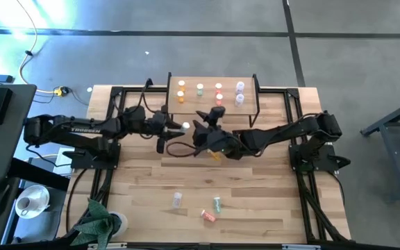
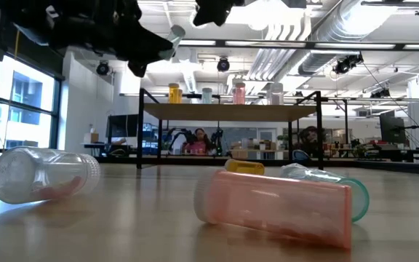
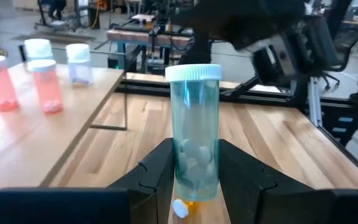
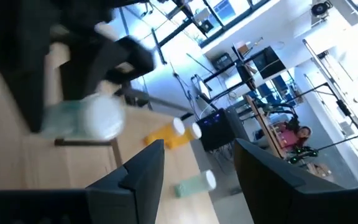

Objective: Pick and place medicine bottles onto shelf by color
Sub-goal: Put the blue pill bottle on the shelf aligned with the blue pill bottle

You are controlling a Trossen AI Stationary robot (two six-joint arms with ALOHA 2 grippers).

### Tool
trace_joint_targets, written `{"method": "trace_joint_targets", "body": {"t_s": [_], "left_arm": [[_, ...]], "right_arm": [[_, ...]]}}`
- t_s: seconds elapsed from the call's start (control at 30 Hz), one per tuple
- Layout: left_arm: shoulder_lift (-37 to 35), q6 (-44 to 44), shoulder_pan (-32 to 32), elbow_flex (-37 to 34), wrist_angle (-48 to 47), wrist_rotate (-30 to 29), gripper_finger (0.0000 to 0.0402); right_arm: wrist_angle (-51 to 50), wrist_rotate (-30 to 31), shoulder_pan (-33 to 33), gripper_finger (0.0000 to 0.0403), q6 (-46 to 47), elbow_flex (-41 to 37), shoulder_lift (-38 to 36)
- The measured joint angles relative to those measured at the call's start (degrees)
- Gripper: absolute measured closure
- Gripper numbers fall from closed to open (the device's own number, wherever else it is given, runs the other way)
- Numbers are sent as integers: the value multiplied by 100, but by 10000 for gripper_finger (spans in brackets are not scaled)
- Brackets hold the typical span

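Note:
My left gripper (image 3: 194, 168) is shut on a green medicine bottle (image 3: 194, 124) with a white cap, in the air just near of the shelf (image 1: 214, 78). On the shelf top stand orange (image 1: 180, 92), green (image 1: 200, 89), pink (image 1: 219, 92) and clear bottles (image 1: 240, 93). My right gripper (image 4: 197, 162) hangs open and empty close to the right of the left one, also above the table (image 1: 210, 115). An orange bottle (image 1: 216, 155) lies on its side on the table under the right arm. My left gripper pinches the lower half of the green bottle's body (image 3: 194, 177) between its two fingers, one on each side. The fingers come nearly level from the table's left. The bottle stands roughly upright in the hold, cap up, lifted clear of the table.
Three bottles lie on their sides near the table's near edge: a clear one (image 1: 178, 200), a green one (image 1: 217, 204) and a pink one (image 1: 208, 216). The shelf's black legs (image 1: 255, 104) stand at the far middle. A green plant stands at the near left corner.

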Motion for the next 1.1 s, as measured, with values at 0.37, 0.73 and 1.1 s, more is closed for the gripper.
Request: {"method": "trace_joint_targets", "body": {"t_s": [0.37, 0.73, 1.1], "left_arm": [[4, 60, -350, -702, 1172, -35, 300], [4, 584, -804, -721, 1217, -26, 300], [4, 634, -860, -721, 1245, -38, 300]], "right_arm": [[-1453, -1821, -126, 219, 1316, 1558, -9], [-2919, -5279, -825, 219, 2861, 2150, 13], [-1961, -5889, -881, 219, 2639, 1337, 90]]}}
